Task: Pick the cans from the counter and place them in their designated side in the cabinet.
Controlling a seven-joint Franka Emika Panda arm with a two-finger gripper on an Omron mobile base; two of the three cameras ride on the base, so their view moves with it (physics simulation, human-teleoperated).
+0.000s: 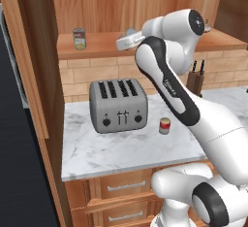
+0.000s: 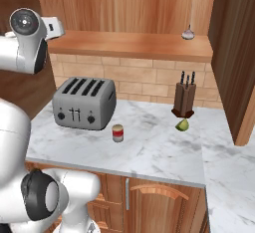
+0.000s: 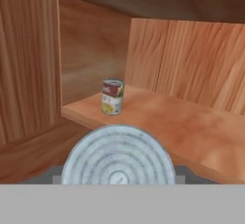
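Note:
My gripper [image 1: 127, 40] is up at the cabinet shelf [image 1: 101, 46], shut on a can whose silver ringed lid [image 3: 118, 161] shows close up in the hand view; its side is hidden. On the left end of the shelf, ahead of the held can and apart from it, another can [image 3: 112, 96] with a red and yellow label stands upright; the left base view has this can [image 1: 79, 39] too. A small, mostly red can [image 1: 165, 125] with a pale band stands on the marble counter [image 1: 121, 153] to the right of the toaster, and is the can [image 2: 118, 133] in the right base view.
A grey four-slot toaster [image 1: 117, 105] sits on the counter under the shelf. A knife block [image 2: 184, 97] and a green wedge [image 2: 182, 125] stand at the back right. A small pale bulb [image 2: 188, 33] rests on the shelf's right end. Wooden drawers [image 1: 126, 187] lie below.

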